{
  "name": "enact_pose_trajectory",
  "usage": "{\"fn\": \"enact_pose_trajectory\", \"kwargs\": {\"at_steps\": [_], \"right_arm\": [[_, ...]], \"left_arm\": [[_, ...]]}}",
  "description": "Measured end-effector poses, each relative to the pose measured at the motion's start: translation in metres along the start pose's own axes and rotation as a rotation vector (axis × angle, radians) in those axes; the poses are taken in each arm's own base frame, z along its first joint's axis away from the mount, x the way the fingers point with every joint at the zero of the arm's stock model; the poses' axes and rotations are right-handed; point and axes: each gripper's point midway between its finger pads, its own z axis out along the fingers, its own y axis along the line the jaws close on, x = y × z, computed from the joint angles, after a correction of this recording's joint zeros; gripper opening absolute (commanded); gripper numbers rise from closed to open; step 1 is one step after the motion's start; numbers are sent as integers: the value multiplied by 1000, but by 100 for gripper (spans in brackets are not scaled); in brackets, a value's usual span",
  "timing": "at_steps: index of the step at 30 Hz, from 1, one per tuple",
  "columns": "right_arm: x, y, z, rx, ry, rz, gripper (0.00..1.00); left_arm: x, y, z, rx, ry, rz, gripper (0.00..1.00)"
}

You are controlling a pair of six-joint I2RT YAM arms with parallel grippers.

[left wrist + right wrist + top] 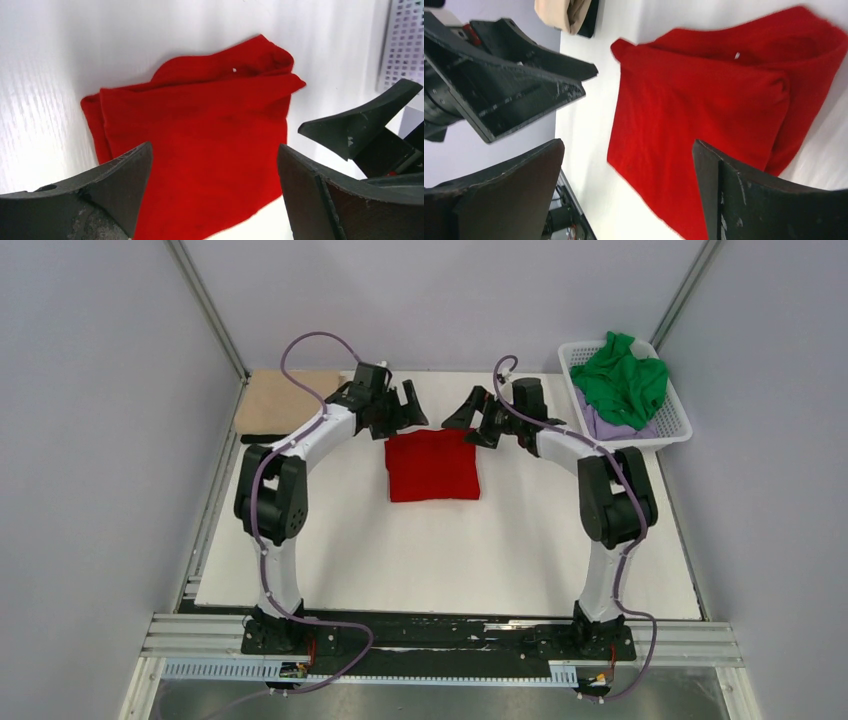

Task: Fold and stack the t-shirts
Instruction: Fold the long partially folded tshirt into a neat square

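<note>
Hovering at the far edge of the folded red shirt point(432, 466), left gripper point(408, 407) and right gripper point(470, 419) gape wide — holding nothing.

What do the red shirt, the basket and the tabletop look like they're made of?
Red shirt: soft matte knit cloth, likely cotton; it creases and folds limply. Basket: white moulded plastic, by its regular lattice holes. Tabletop: smooth white board, slightly glossy; the left wrist view shows streaky reflections.
</note>
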Motion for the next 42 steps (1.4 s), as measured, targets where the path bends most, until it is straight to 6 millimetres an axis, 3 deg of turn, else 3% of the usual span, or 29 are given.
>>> {"fn": "enact_pose_trajectory", "kwargs": {"at_steps": [3,8,12,17,21,23,29,31,34,38,42], "right_arm": [[-12,-13,19,0,-5,35,100],[-31,-48,52,28,-36,97,100],[-31,-78,72,69,-43,147,100],[-31,-79,73,62,-56,159,100],[-13,-78,61,55,-75,161,100],[11,-75,45,62,-75,169,100],[76,-57,2,99,-23,167,100],[81,-55,-6,121,-17,155,100],[79,-46,-21,154,-31,126,100],[77,1,-48,120,-88,29,100],[111,54,-64,15,-66,-52,100]], "left_arm": [[1,3,21,-1,22,-4,100],[10,29,60,-46,74,-34,100],[8,38,79,-60,87,-51,100],[5,39,85,-51,77,-52,100],[16,40,80,-11,64,-52,100],[28,43,68,5,63,-56,100],[92,46,12,9,151,-55,100],[105,46,-4,-9,179,-48,100],[109,40,-29,-33,171,-24,100],[95,12,-74,-2,68,37,100],[102,-15,-118,98,1,82,100]]}}
